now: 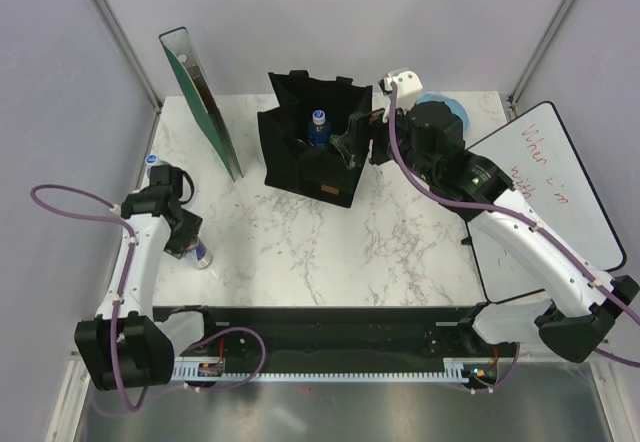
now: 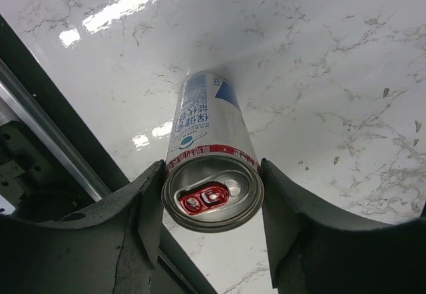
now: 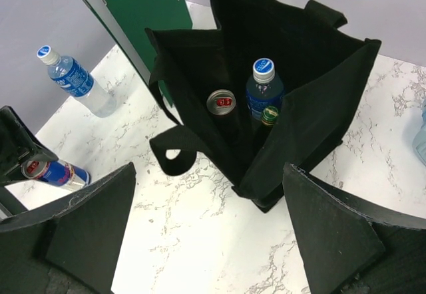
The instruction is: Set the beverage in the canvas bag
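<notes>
Two cans (image 3: 221, 101), three bottles (image 3: 263, 81) (one bag (image 3: 319, 108))

The left arm (image 1: 135, 262) and the right arm (image 1: 535, 242) are built of white tube links joined by chunky black joint housings. A purple cable (image 1: 70, 197) runs loosely along each arm. The bases (image 1: 125, 347) are black blocks on a dark rail (image 1: 330, 327) edged by a white slotted strip (image 1: 330, 370). The fingers (image 2: 126, 227) are matte dark grey and broad, with curved inner faces.
</notes>
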Tool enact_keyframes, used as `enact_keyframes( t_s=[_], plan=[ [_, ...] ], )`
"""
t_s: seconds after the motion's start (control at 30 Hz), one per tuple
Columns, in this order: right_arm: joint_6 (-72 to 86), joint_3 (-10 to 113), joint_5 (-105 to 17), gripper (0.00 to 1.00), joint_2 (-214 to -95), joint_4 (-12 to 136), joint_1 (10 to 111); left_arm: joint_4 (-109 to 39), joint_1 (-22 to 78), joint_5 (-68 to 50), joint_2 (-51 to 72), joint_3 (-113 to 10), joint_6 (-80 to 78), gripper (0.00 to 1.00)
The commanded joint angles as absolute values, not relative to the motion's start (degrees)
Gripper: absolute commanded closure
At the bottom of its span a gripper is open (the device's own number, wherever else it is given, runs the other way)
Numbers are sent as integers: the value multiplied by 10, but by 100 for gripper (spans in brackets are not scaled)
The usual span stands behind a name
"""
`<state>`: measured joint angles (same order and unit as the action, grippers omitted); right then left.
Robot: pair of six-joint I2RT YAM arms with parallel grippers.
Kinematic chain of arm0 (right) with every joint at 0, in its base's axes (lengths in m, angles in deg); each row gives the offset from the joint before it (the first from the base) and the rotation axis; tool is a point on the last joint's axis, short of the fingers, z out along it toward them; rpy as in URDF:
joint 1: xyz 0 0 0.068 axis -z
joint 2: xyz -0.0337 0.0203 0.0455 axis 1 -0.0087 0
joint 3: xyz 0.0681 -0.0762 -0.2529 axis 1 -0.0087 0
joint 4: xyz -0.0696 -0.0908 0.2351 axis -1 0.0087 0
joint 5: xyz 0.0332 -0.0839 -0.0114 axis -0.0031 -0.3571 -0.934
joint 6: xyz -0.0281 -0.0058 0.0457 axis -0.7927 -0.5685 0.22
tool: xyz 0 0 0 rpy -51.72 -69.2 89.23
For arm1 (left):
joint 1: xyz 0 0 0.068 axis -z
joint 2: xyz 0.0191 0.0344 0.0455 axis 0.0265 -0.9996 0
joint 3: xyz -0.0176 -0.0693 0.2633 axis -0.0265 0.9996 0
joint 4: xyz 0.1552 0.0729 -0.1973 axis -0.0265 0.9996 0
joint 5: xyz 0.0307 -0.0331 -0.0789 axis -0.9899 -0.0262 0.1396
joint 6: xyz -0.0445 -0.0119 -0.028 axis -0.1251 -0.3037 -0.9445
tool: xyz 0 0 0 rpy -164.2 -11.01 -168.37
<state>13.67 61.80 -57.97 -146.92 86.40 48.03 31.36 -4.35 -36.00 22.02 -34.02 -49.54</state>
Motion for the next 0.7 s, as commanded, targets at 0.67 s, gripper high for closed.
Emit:
enact_keyframes(
  t_s=[0.67],
  plan=[
    [170, 479, -649, 2, -1372, 852, 428, 244, 377, -378, 123, -657, -259, 98]
  ],
)
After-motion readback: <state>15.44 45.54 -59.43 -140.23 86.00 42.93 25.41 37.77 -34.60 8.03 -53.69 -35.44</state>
